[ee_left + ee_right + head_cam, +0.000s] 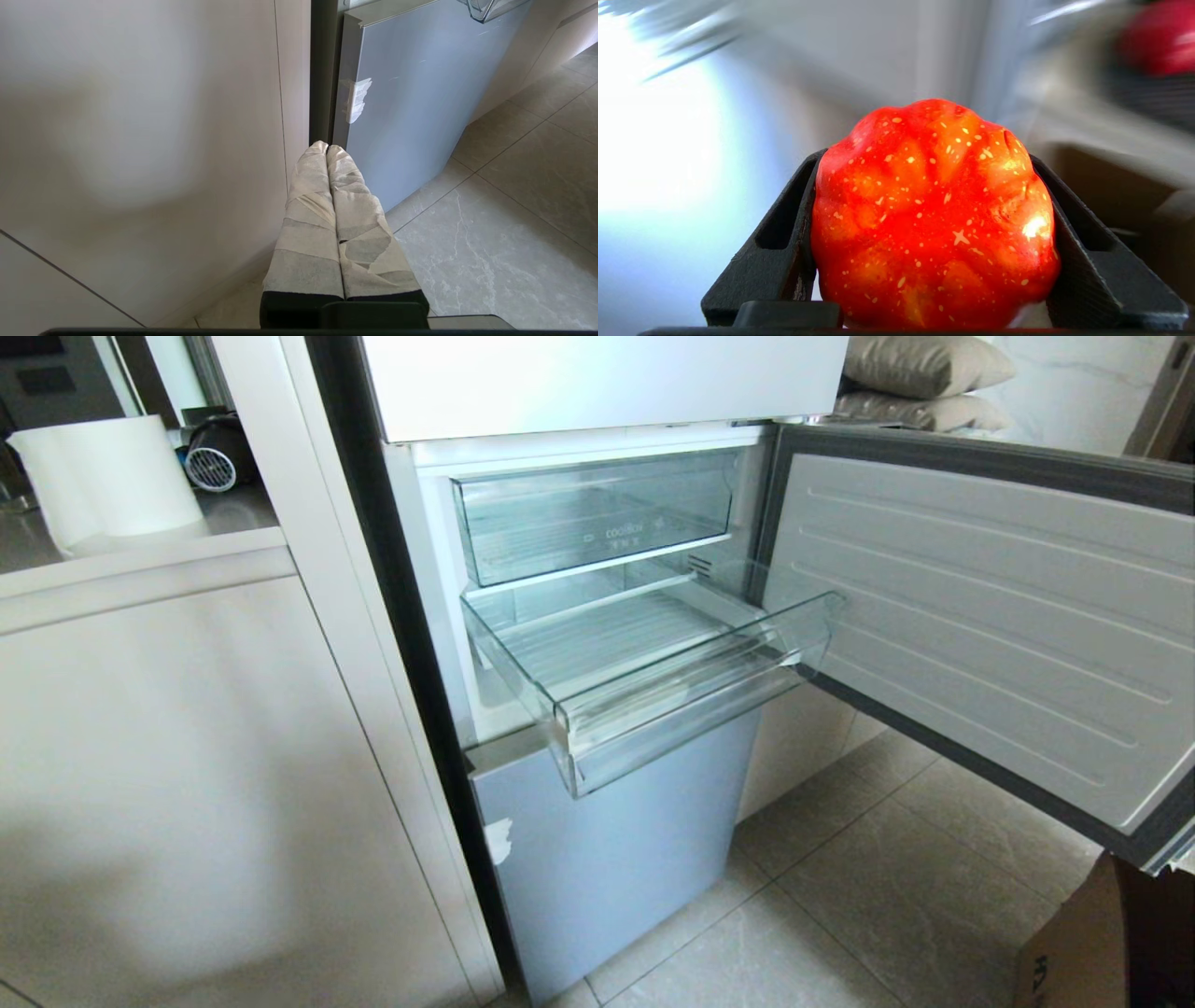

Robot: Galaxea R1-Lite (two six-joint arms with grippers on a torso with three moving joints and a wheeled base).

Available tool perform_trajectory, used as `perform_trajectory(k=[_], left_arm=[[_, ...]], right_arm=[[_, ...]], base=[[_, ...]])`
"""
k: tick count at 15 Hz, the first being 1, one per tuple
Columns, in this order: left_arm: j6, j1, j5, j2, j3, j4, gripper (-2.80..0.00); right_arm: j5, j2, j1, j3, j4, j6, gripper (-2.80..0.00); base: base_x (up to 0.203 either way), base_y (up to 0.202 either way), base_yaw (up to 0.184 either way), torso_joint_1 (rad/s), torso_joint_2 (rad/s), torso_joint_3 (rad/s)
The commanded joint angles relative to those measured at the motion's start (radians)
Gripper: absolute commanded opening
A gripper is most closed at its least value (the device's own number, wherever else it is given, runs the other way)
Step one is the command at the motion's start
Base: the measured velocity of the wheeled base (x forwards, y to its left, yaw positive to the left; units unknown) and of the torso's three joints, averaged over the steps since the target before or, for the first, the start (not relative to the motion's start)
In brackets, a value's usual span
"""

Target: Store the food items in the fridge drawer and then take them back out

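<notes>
Right wrist view: red food item (934,219) clamped between right gripper (931,224) jaws, apparently.

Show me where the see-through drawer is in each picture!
Head view: the drawer sits mid-picture, pulled out of the fridge and empty.
Left wrist view: only a corner of it pokes in at the top edge, above the shut left gripper.
Right wrist view: not in it; the right gripper holds a red fruit.
Shared landmark: the grey lower door.
</notes>
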Motion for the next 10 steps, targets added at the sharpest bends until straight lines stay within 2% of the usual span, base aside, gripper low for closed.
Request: perform_trajectory(k=[1,2,3,6,8,10], left_arm=[[0.000,0.000,0.000,0.002,0.000,0.001,-2.80],[0.000,0.000,0.000,0.002,0.000,0.001,-2.80],[0.000,0.000,0.000,0.002,0.000,0.001,-2.80],[0.000,0.000,0.000,0.002,0.000,0.001,-2.80],[0.000,0.000,0.000,0.002,0.000,0.001,-2.80],[0.000,0.000,0.000,0.002,0.000,0.001,-2.80]], right_arm=[[-0.121,-0.232,0.336,0.037,0.193,-0.013,-2.80],[-0.163,-0.338,0.429,0.044,0.287,-0.023,-2.80],[-0.196,-0.453,0.488,0.050,0.388,-0.047,-2.80],[-0.249,-0.751,0.555,0.055,0.627,-0.116,-2.80],[-0.280,-0.848,0.581,0.060,0.689,-0.133,-2.80],[-0.303,-0.848,0.596,0.064,0.721,-0.129,-2.80]], base=[[0.000,0.000,0.000,0.000,0.00,0.000],[0.000,0.000,0.000,0.000,0.00,0.000],[0.000,0.000,0.000,0.000,0.00,0.000],[0.000,0.000,0.000,0.000,0.00,0.000],[0.000,0.000,0.000,0.000,0.00,0.000],[0.000,0.000,0.000,0.000,0.00,0.000]])
